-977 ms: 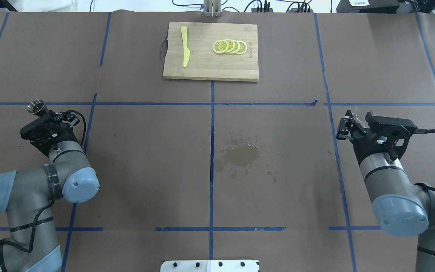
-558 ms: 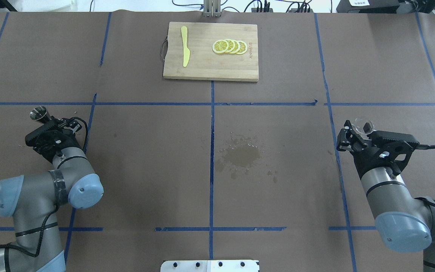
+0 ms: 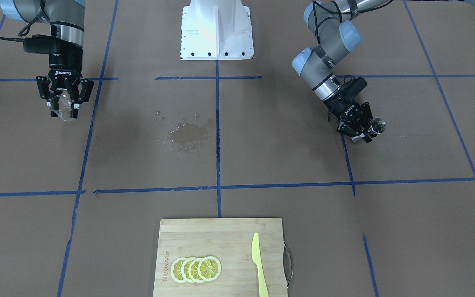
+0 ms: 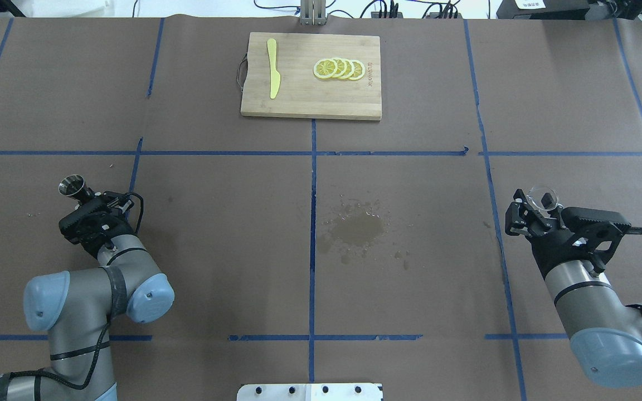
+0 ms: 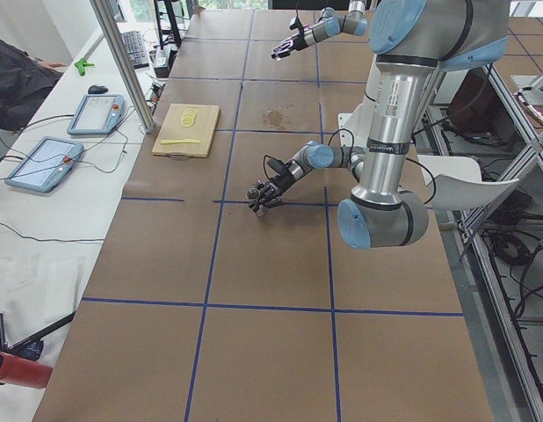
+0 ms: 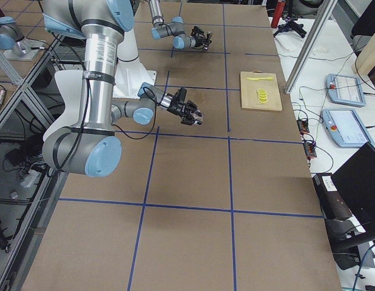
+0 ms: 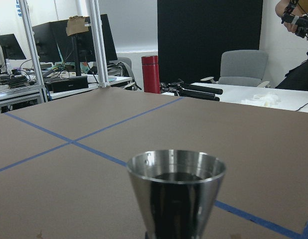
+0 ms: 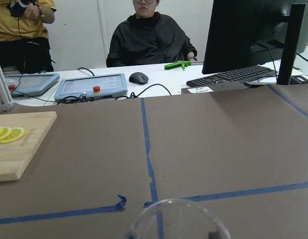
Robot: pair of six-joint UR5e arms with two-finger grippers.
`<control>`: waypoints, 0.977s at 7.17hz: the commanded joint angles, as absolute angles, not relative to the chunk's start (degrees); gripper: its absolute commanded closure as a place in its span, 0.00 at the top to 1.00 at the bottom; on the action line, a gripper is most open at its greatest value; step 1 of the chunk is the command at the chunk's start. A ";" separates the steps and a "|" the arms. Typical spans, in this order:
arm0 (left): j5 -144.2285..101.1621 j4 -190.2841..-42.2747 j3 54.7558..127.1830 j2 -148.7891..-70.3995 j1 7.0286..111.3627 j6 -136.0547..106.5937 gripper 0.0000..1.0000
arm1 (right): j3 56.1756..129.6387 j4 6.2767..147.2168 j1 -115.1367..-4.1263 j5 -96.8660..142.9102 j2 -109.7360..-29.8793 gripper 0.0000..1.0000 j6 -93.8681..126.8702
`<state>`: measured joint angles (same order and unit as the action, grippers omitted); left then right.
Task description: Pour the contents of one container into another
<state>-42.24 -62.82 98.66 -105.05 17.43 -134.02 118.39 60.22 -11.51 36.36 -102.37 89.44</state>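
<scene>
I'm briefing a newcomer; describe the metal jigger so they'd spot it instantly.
Follow the left arm to the left end effector. It grips the jigger: a shiny steel hourglass cup, unlike the clear glass cup in the right end effector.

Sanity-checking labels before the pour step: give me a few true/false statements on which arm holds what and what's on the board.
1. The left pincer is shut on the steel jigger. True.
2. The right pincer holds the yellow knife. False: it is shut on the clear glass cup; the knife lies on the cutting board.
3. The lemon slices lie on the cutting board. True.
4. The jigger and the cup are held together over the wet patch. False: they are far apart, one on each side of the patch.
</scene>
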 commanded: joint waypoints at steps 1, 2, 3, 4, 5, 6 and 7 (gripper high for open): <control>-42.28 -59.42 98.44 -105.38 17.31 -135.88 0.00 | 118.39 60.03 -11.25 36.47 -102.48 0.00 89.38; -42.28 -59.33 98.52 -105.38 17.31 -135.88 0.00 | 118.39 60.03 -11.16 36.47 -102.48 0.00 89.38; -42.28 -59.33 98.44 -106.34 17.31 -135.88 0.00 | 118.39 60.03 -11.08 36.39 -102.48 0.00 89.38; -42.28 -59.33 98.44 -106.70 17.31 -135.88 0.00 | 118.39 60.03 -11.07 36.30 -102.48 0.00 89.38; -42.28 -58.89 98.44 -106.70 17.40 -135.70 0.18 | 118.30 60.03 -10.81 36.21 -102.48 0.00 89.38; -42.28 -58.54 98.44 -106.79 17.40 -135.36 0.30 | 118.21 60.03 -10.20 35.43 -102.48 0.00 89.47; -42.28 -58.54 98.44 -106.70 17.40 -135.18 0.36 | 118.04 60.12 -9.59 34.98 -102.57 0.00 89.47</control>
